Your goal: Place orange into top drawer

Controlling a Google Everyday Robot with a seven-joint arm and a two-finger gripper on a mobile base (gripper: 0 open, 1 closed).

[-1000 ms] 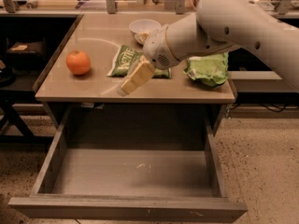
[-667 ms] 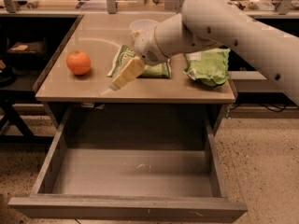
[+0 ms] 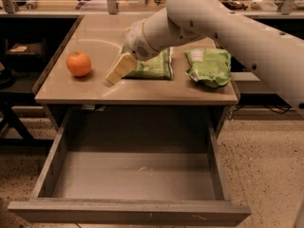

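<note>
The orange (image 3: 78, 63) sits on the left part of the tabletop (image 3: 95, 87). My gripper (image 3: 113, 75) hangs over the table's middle, a short way to the right of the orange and apart from it, with its pale fingers pointing down-left. It holds nothing that I can see. The top drawer (image 3: 130, 175) is pulled fully open below the table's front edge, and its flat bottom is bare apart from a few specks.
A green chip bag (image 3: 151, 65) lies behind the gripper, partly hidden by the arm. A second green bag (image 3: 209, 66) lies at the table's right. Dark shelving stands to the left, and cluttered benches stand behind.
My arm has swung left across the table, bringing the gripper nearer the orange. The white bowl seen earlier is now hidden behind the arm. The orange and drawer have not moved.
</note>
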